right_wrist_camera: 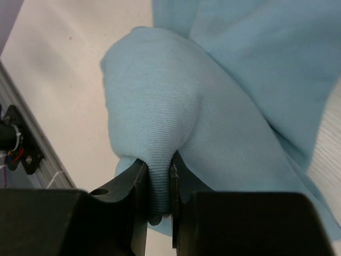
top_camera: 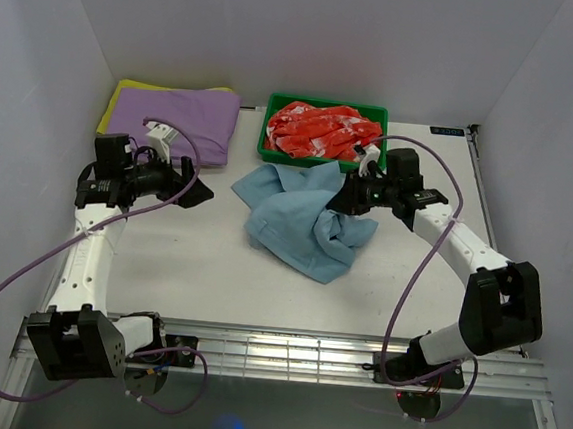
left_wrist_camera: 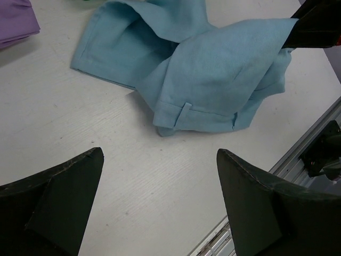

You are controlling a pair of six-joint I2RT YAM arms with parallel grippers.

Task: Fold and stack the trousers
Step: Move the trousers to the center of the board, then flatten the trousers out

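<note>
The light sky-blue trousers lie crumpled in a heap at the middle of the table. They fill the far half of the left wrist view, waistband and a belt loop towards me. My right gripper is shut on a pinched fold at the heap's right side, with the cloth squeezed between the jaws. My left gripper is open and empty, high over bare table to the left of the heap; its fingers stand wide apart.
A folded purple garment lies on a yellow cloth at the back left. A green tray with red-and-white patterned cloth stands at the back centre, just behind the trousers. The table's metal front edge runs along the near side.
</note>
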